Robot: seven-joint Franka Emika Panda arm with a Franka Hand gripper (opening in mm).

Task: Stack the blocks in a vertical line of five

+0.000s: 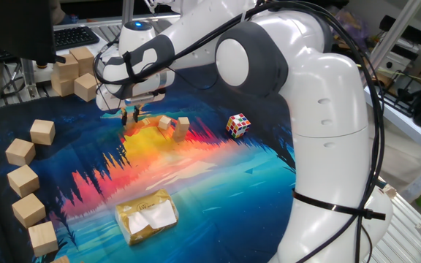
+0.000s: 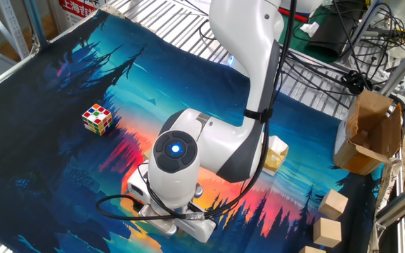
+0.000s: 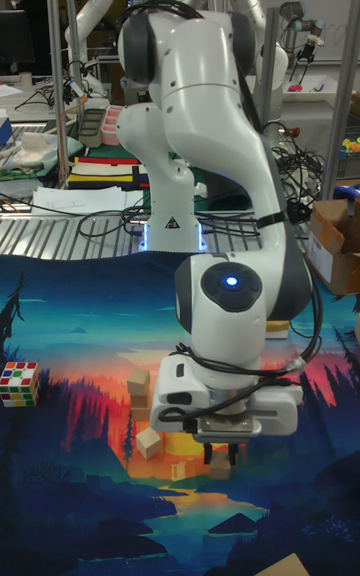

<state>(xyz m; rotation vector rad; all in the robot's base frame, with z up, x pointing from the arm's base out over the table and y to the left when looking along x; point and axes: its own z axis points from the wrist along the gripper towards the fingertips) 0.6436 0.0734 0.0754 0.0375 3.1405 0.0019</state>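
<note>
My gripper (image 1: 131,115) hangs low over the desk (image 1: 218,183), fingers pointing straight down and closing around one small block (image 3: 221,459) on the mat. The other blocks (image 1: 174,124) lie close beside it toward the puzzle cube (image 1: 238,125): a two-high stack (image 3: 138,383), one tilted, one flat. I judge the stack is where my block must go.

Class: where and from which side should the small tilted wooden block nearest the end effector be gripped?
Grip the tilted block on two opposite flat faces, coming from above. It sits askew, so the end effector likely needs turning to square with them. Another block stands close beside it; choose the faces not turned toward that one.
</note>
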